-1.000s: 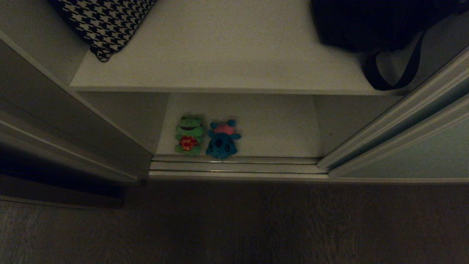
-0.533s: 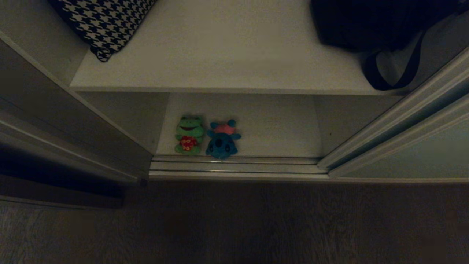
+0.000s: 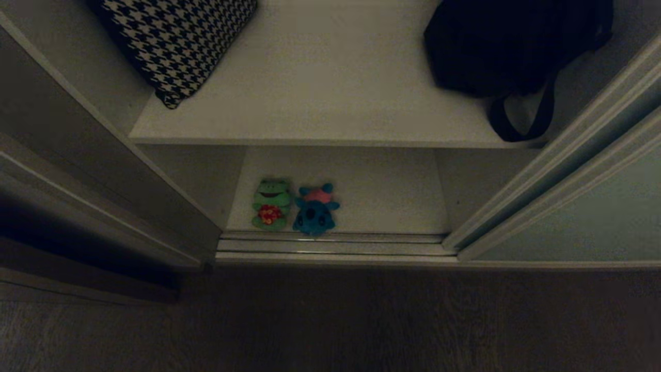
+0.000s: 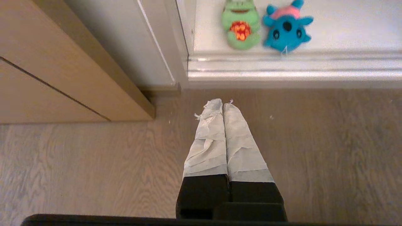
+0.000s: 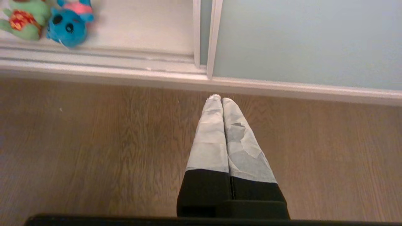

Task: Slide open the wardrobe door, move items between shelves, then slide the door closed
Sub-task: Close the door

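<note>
Frog [image 3: 271, 203] and blue toy [image 3: 315, 209] lie flat at the lower shelf's [image 3: 392, 191] front edge (right half bare); door [image 3: 583, 222] slid right; both grippers [image 4: 222, 105] [image 5: 220, 99] pressed together.

frog [image 3: 270, 211]: plush | door [image 5: 307, 40]: matte | floor [image 4: 314, 141]: wood grain | rails [image 3: 330, 245]: glossy metal

The left hand [image 4: 223, 103] hangs over the wooden floor [image 4: 329, 150], its 2 tape-wrapped fingers [image 4: 209, 138] pressed together and holding nothing. Beyond the silvery rails [image 4: 314, 70], the green frog [image 4: 241, 26] and blue creature [image 4: 287, 29] lie side by side, touching, on the white shelf [image 4: 355, 28].
</note>
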